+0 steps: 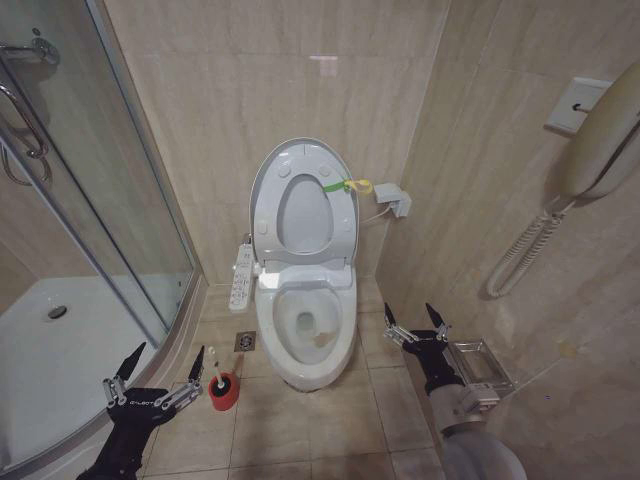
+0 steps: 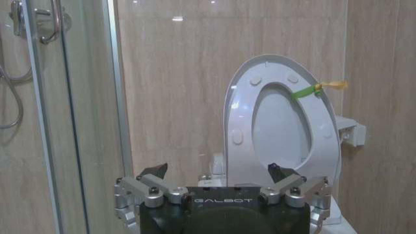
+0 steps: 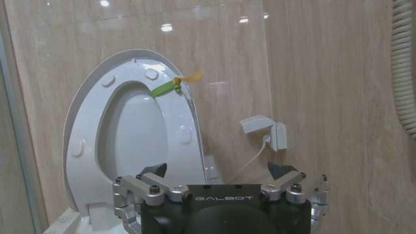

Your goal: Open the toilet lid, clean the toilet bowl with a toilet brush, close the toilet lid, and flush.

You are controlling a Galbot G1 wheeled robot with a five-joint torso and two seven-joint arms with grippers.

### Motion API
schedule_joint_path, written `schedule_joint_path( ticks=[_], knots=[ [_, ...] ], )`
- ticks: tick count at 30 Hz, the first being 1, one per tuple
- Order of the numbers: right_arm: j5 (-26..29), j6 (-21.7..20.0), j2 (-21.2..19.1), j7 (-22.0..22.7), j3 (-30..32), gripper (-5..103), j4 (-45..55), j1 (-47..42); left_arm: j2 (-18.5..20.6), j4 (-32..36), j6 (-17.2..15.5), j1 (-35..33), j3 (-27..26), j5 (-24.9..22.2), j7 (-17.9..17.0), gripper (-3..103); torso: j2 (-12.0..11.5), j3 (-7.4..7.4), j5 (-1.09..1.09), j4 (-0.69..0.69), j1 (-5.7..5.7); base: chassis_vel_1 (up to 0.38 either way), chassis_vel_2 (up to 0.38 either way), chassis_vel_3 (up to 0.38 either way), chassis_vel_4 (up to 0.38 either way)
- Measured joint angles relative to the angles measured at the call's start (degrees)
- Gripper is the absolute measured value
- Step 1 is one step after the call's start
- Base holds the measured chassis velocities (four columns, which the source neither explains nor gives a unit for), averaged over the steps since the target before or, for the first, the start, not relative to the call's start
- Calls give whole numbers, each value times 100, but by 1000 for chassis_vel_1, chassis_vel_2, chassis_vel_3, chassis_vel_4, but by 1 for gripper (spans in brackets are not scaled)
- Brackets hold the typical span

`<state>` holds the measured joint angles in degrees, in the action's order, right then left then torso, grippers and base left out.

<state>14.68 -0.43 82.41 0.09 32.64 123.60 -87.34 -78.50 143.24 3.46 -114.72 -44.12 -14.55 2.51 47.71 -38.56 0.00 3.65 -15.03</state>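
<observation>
The toilet lid (image 1: 303, 205) is seen raised against the wall, ahead of both grippers, leaving the toilet bowl (image 1: 310, 335) exposed; cleaning appears to be the step in hand. The toilet brush (image 1: 214, 367) is held upright in its red cup holder (image 1: 224, 391), just beside the open left gripper (image 1: 155, 375), and a grasp of its handle is judged necessary next. The right gripper (image 1: 417, 322) is also spread, empty, beside the bowl.

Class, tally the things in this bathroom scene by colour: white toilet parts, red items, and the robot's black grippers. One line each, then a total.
White: 3: toilet lid, toilet bowl, button panel
Red: 1: brush holder
Black: 2: left gripper, right gripper
Total: 6
</observation>
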Motion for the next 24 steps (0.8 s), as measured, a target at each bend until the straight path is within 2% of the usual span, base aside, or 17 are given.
schedule_joint_path(
  ticks=[24],
  knots=[
    [0, 0, 0, 0, 0, 100, 0, 0, 0, 0, 0, 0, 0, 0, 0, 100, 0, 0, 0, 0, 0, 0, 0, 0, 0]
  ],
)
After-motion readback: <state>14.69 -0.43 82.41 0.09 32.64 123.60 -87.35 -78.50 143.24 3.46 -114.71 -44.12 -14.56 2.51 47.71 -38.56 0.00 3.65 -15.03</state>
